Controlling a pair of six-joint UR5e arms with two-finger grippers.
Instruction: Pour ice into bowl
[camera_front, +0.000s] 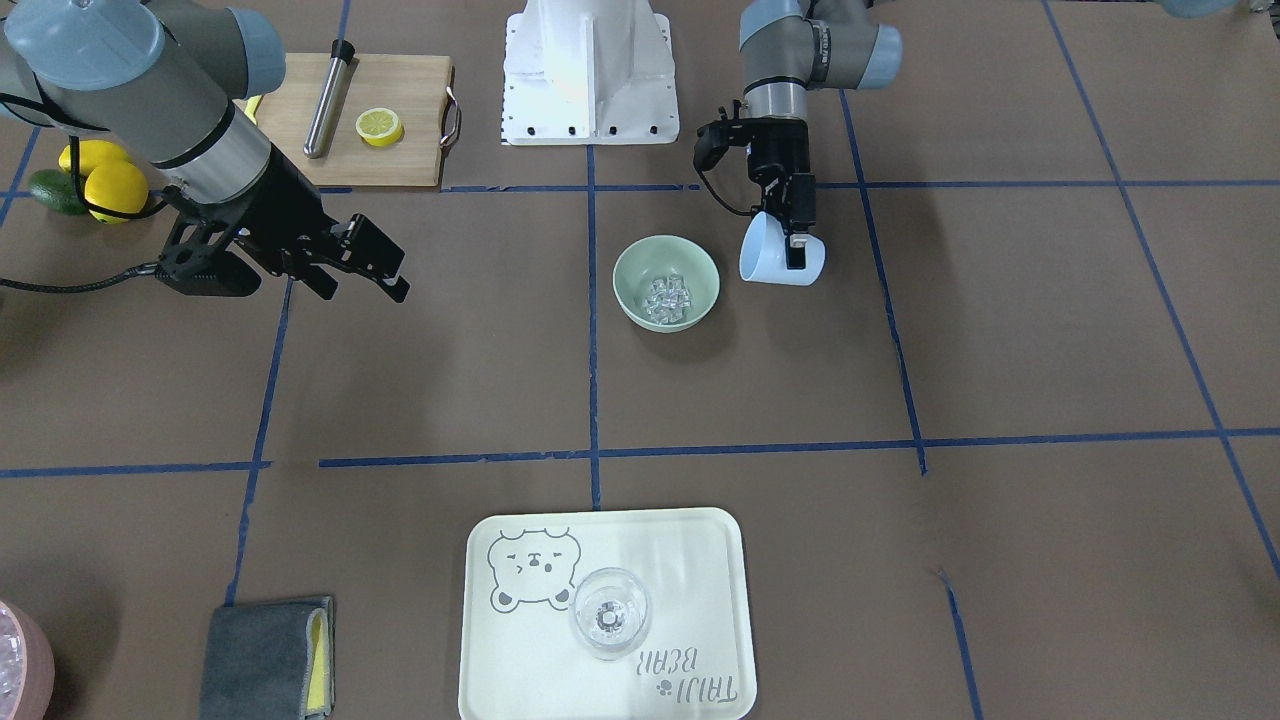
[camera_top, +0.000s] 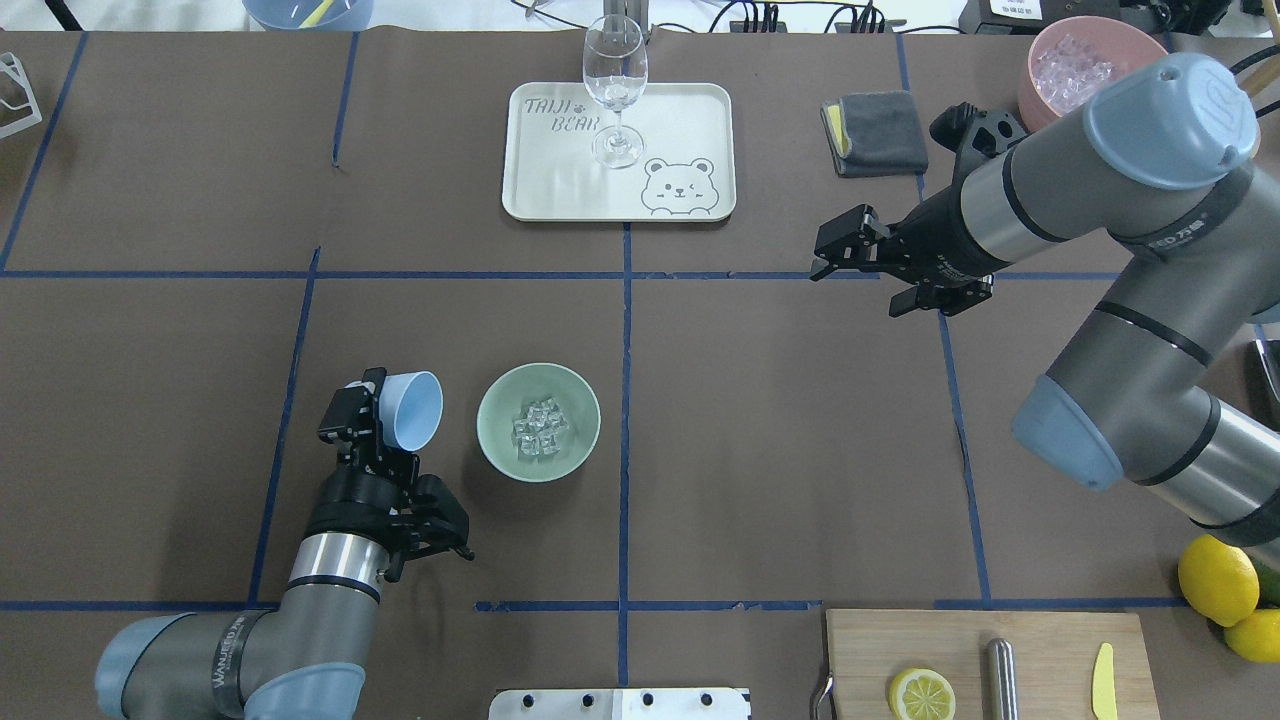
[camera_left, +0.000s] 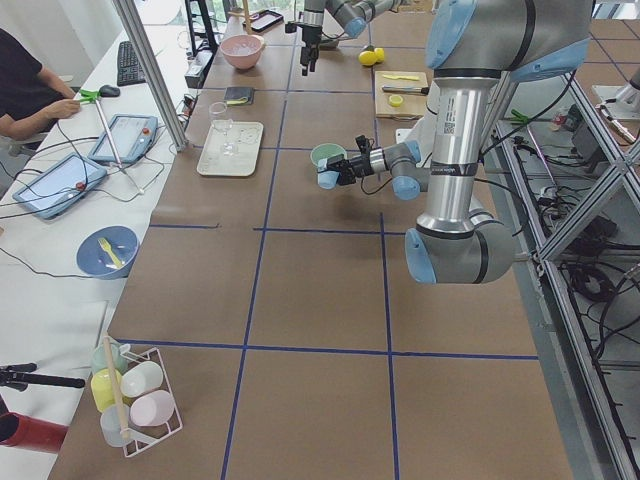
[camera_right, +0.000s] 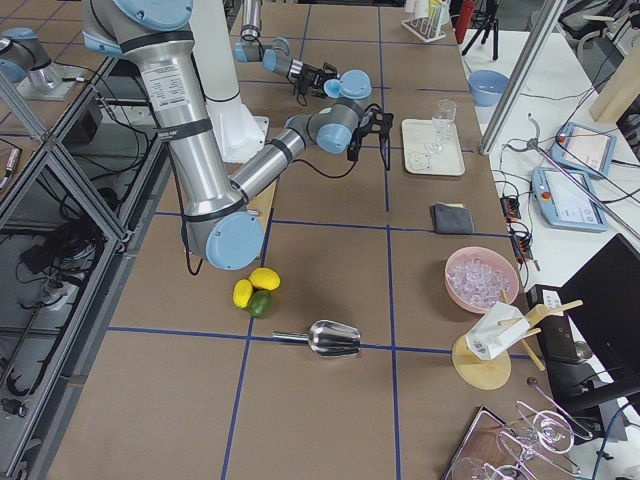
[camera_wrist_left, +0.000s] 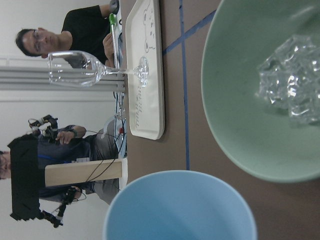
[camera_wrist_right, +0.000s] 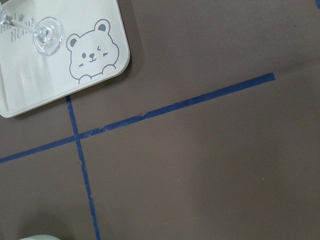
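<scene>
The pale mint-green bowl (camera_front: 635, 268) (camera_top: 495, 420) stands near the table's middle, with the ice (camera_front: 667, 298) (camera_top: 540, 430) as a cluster of clear cubes on its bottom. My left gripper (camera_front: 800, 245) (camera_top: 385, 425) is shut on the light blue cup (camera_front: 772, 250) (camera_top: 412, 410). It holds the cup tilted on its side just beside the bowl, with the mouth toward the bowl. The left wrist view shows the cup's rim (camera_wrist_left: 180, 200), the bowl (camera_wrist_left: 225, 125) and the ice (camera_wrist_left: 292, 85). My right gripper (camera_front: 365, 285) (camera_top: 855, 285) is open and empty, far from the bowl.
A tray (camera_top: 690, 110) with a wine glass (camera_top: 614, 80) is at the far middle. A grey cloth (camera_top: 880, 130) and the pink container (camera_top: 1070, 70) are at the far right. A cutting board (camera_top: 1040, 650) holds a lemon slice (camera_top: 921, 693). Lemons (camera_top: 1215, 580) lie at the near right.
</scene>
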